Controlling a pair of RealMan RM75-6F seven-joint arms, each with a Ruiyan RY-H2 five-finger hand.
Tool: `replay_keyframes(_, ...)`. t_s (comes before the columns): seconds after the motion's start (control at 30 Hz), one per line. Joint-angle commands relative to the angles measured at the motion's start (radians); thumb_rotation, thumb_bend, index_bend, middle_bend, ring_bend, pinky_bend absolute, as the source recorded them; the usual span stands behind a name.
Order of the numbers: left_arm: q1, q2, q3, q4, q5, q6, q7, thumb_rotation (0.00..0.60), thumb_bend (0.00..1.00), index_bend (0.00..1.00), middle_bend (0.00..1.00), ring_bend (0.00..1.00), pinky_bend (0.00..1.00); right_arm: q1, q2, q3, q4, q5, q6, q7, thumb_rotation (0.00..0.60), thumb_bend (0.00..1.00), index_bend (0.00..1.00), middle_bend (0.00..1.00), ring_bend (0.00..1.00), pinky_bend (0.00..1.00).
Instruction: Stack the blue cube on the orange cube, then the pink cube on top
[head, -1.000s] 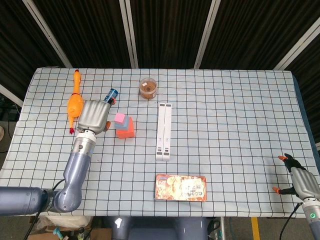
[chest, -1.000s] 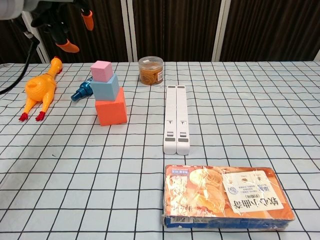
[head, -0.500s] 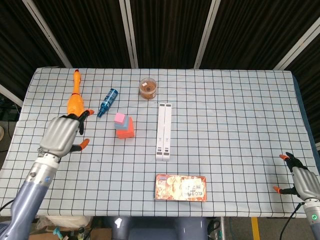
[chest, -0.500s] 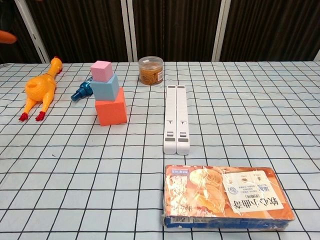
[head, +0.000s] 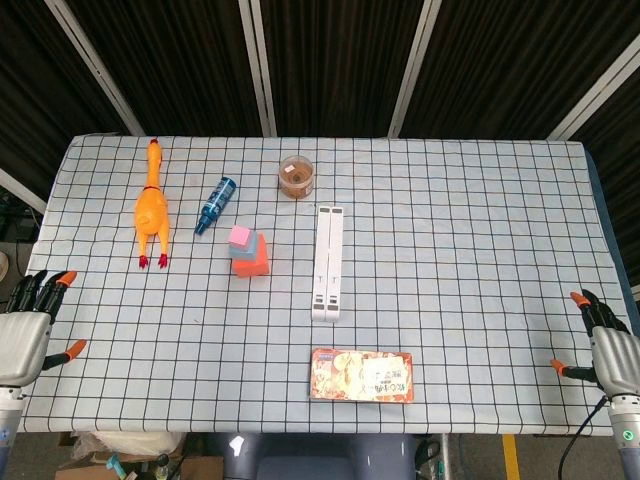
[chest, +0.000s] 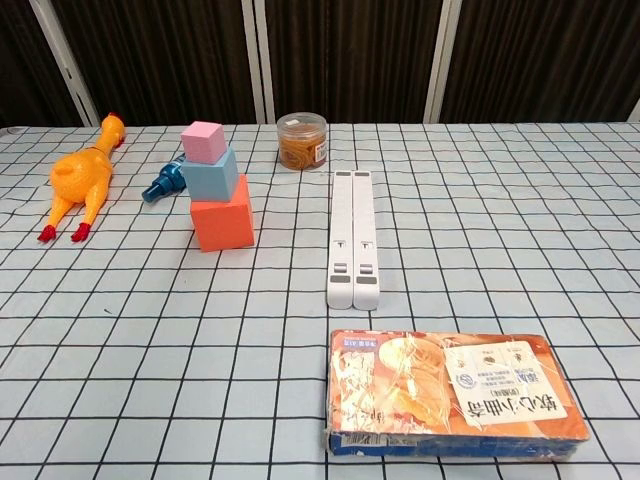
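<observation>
A: What lies nearest the robot?

B: A flat rectangular snack packet in clear wrap with an orange printed label (chest: 455, 394), near the front edge of the checked tablecloth (chest: 120, 380). Both hands sit at that near edge too: the left hand (head: 22, 335) off the left corner, fingers spread and holding nothing, and the right hand (head: 610, 352) off the right corner, fingers likewise apart and empty. Neither touches anything on the cloth.

A: And further in?

B: A long white folded plastic stand (chest: 352, 238) lies lengthwise at the centre. To its left stands the stack: the orange cube (chest: 222, 225) on the cloth, the blue cube (chest: 210, 173) on top of it, the pink cube (chest: 203, 142) on top of that, each turned slightly against the one below.

A: Any containers?

B: One, at the far side: a small round clear plastic jar with a lid (chest: 302, 141), upright, holding brownish contents that look like rubber bands. Left of it, a small blue bottle (chest: 165, 184) lies on its side just behind the stack, and a yellow rubber chicken (chest: 81, 177) lies further left.
</observation>
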Motion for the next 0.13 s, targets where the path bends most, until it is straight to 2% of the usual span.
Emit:
replay_keyframes(0.03,0.017,-0.018,-0.006,0.037,0.014,0.009,-0.006,0.600,0.21,0.03,0.06,0.00,0.00,-0.001,-0.001,0.002,-0.002,-0.004,0.010,-0.016,0.600,0.04,0.05,0.05,0.10,0.21)
replay_keyframes(0.13,0.026,-0.023,-0.020,0.041,-0.006,0.008,0.013,0.600,0.20,0.02,0.05,0.00,0.00,-0.004,-0.017,0.010,0.011,-0.018,0.043,-0.027,0.600,0.04,0.05,0.05,0.10,0.21)
